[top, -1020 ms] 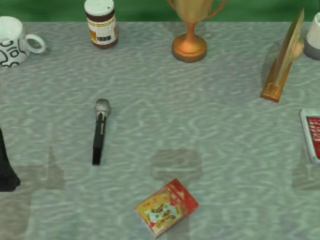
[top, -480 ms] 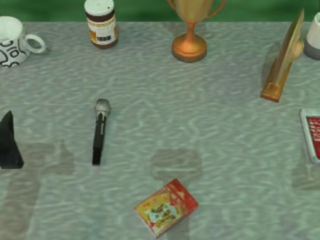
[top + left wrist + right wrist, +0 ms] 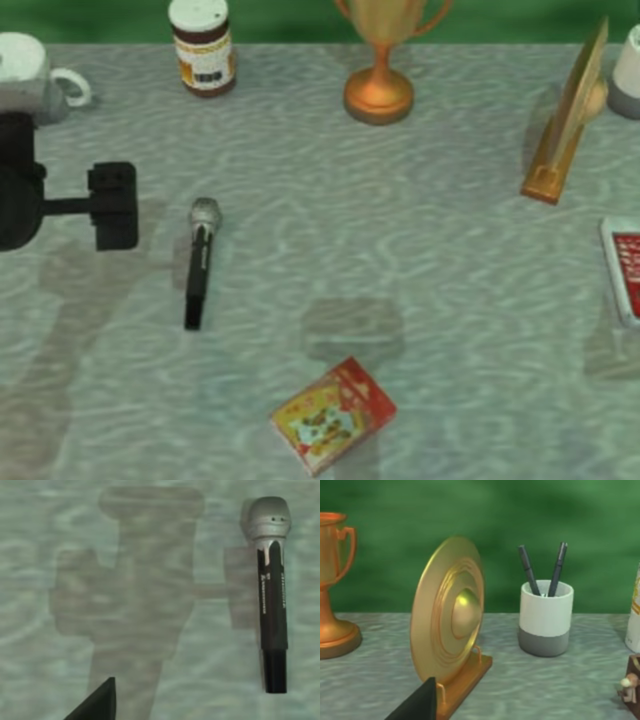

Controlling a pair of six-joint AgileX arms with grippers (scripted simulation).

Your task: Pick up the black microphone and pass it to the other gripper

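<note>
Top view, from the near edge outward: a red and yellow card box (image 3: 333,414) lies flat on the table (image 3: 450,300), well apart from everything else. Farther in, the black microphone (image 3: 198,262) lies flat on the left half of the table, its silver mesh head toward the far edge and its handle end toward the near edge. Nothing touches it.

My left arm reaches in from the left edge, and the left gripper (image 3: 112,205) hangs above the table just to the left of the microphone's head, apart from it. Its fingers hold nothing; how far they are spread I cannot tell, since the left wrist view shows only one dark fingertip (image 3: 100,702) over the arm's shadow, with the microphone (image 3: 271,592) lying off to one side.

At the right edge lies a red and white calculator (image 3: 625,268). Along the far edge stand a white mug (image 3: 30,70) partly hidden by the arm, a brown jar (image 3: 202,46), a bronze trophy (image 3: 380,60), a gold plate on its stand (image 3: 566,115) and a white and grey pen cup (image 3: 630,72).

My right arm is out of the top view; its wrist view shows one fingertip (image 3: 420,702) before the gold plate (image 3: 449,630) and pen cup (image 3: 545,617), so its opening cannot be told.
</note>
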